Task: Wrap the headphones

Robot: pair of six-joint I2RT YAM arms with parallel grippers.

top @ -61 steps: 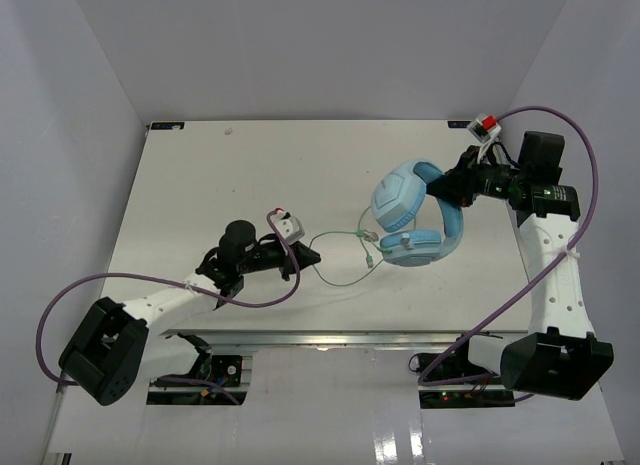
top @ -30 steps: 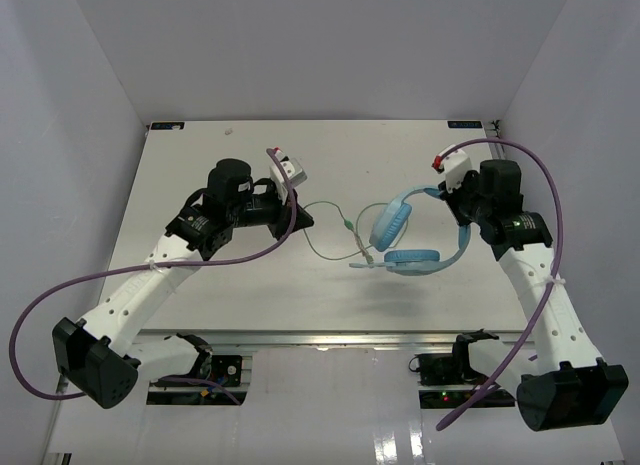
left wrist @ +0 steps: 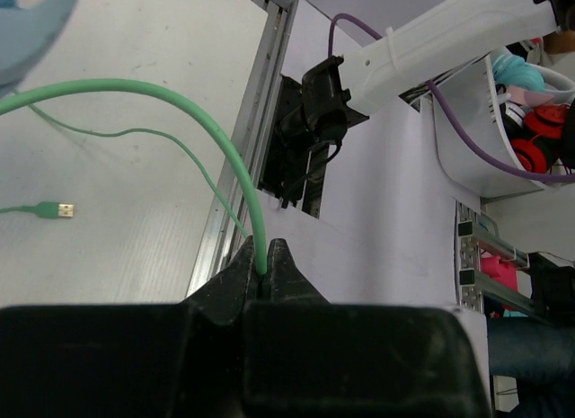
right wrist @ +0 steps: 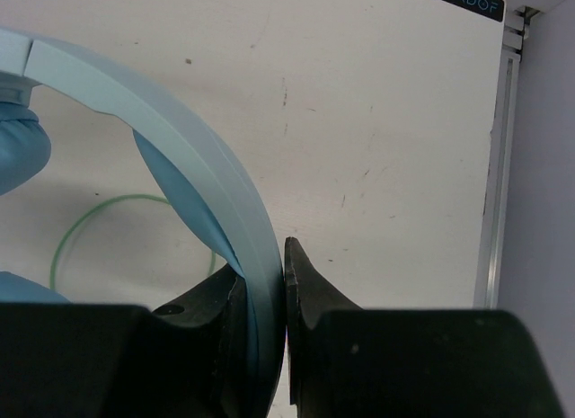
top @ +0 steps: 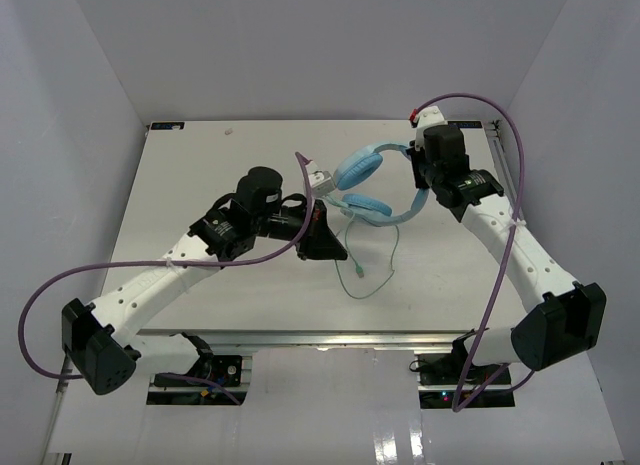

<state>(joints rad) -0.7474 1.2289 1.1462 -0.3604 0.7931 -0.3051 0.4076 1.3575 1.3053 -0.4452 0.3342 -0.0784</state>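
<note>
1. Left gripper [left wrist: 267, 256]: clamped tight on thin, rubbery green cable [left wrist: 171, 94]; since a second ago, swung in beside headphones [top: 362, 183].
2. Right gripper [right wrist: 280, 272]: pinching headphones by smooth curved headband [right wrist: 180, 139]; carried them farther back over white table [top: 190, 175].
3. Nearer than headphones: slack cable loop, small plug [top: 357, 276].
4. Either side of headphones: purple arm cables [top: 250, 260] arcing.

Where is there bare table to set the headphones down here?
Bare table: the far-left corner beyond the left arm; the near-right strip between cable and right arm. Crowded: centre, around the headphones, left gripper and right gripper.
</note>
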